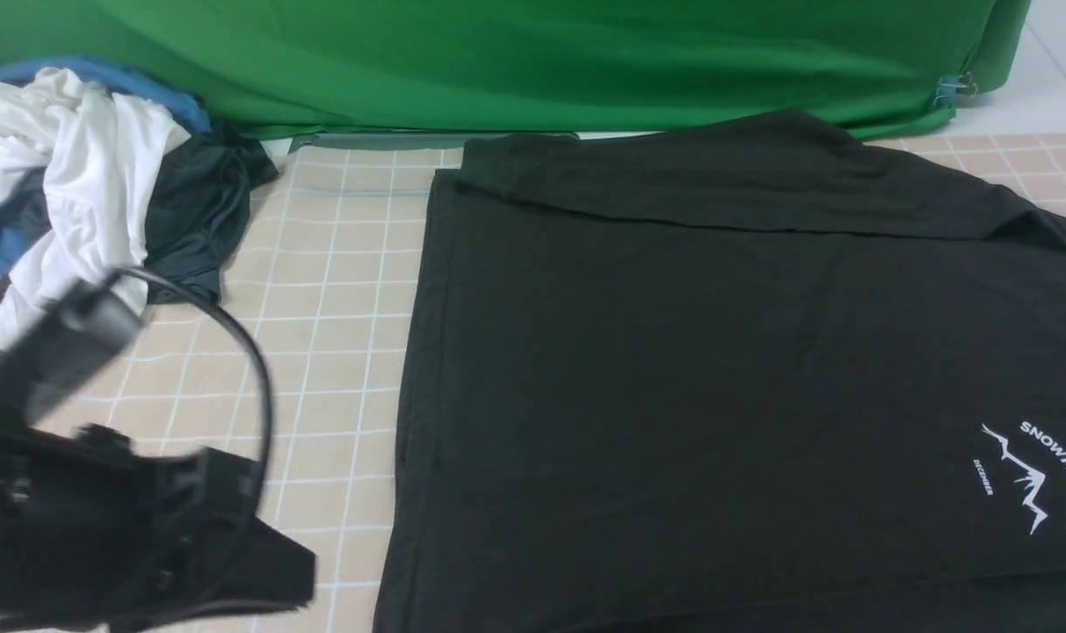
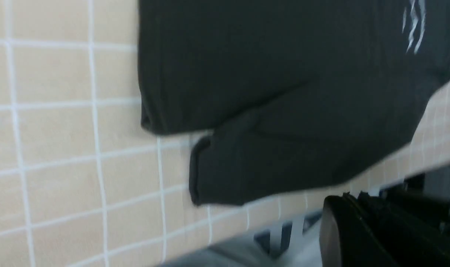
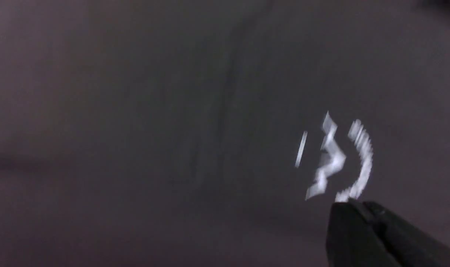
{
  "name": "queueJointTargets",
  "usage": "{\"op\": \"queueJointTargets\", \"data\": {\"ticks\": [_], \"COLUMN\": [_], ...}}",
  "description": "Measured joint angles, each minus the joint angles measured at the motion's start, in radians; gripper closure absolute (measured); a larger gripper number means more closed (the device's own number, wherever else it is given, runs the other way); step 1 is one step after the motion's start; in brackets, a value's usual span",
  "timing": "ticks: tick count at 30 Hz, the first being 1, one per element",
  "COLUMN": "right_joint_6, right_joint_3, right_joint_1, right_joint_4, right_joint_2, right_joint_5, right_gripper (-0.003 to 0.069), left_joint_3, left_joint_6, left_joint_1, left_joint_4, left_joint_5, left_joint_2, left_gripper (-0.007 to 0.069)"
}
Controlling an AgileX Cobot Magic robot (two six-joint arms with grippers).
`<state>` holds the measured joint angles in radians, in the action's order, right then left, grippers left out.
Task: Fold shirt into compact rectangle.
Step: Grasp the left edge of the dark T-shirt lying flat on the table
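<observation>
The black shirt [image 1: 717, 352] lies spread flat on the tiled table, its far edge folded over and its white mountain logo [image 1: 1033, 475] at the right. My left gripper [image 1: 278, 563] hovers, blurred, off the shirt's left edge at the near left. In the left wrist view its fingers [image 2: 343, 202] are shut with nothing between them, near the shirt [image 2: 284, 81] and a sleeve [image 2: 265, 167]. The right gripper is out of the front view. In the right wrist view it [image 3: 352, 205] is shut above the shirt [image 3: 135, 129], right by the logo [image 3: 336, 159], with no fabric seen pinched.
A pile of clothes sits at the back left: a white garment [image 1: 76, 167], a dark grey one [image 1: 199, 211] and a blue one [image 1: 102, 75]. A green cloth [image 1: 541, 61] hangs behind the table. A black cable [image 1: 256, 360] loops off the left arm.
</observation>
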<state>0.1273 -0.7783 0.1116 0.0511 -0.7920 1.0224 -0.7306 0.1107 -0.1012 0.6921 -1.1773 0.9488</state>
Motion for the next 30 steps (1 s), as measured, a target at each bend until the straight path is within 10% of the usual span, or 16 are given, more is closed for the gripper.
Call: {"op": "queueJointTargets", "data": {"ticks": [12,20,30], "right_joint_6": [0.004,-0.003,-0.003], "right_joint_3": [0.0,0.0,0.0], "right_joint_1": [0.0,0.0,0.0], "right_joint_4": [-0.001,-0.001,-0.002], "right_joint_2": [-0.062,-0.062,-0.062], "right_joint_5": [0.016,0.014,0.013], "right_gripper": [0.0622,0.062,0.0617], "left_joint_3": [0.002,-0.135,-0.137], "left_joint_6": [-0.296,-0.302,-0.289], "left_joint_1": [-0.658,-0.676,-0.676], "left_joint_4": [-0.347,-0.505,-0.485], "left_joint_5": [0.371,0.39,0.385], "left_joint_2": [0.422,0.599,0.69], "left_gripper": [0.0478,0.0193,0.0121]}}
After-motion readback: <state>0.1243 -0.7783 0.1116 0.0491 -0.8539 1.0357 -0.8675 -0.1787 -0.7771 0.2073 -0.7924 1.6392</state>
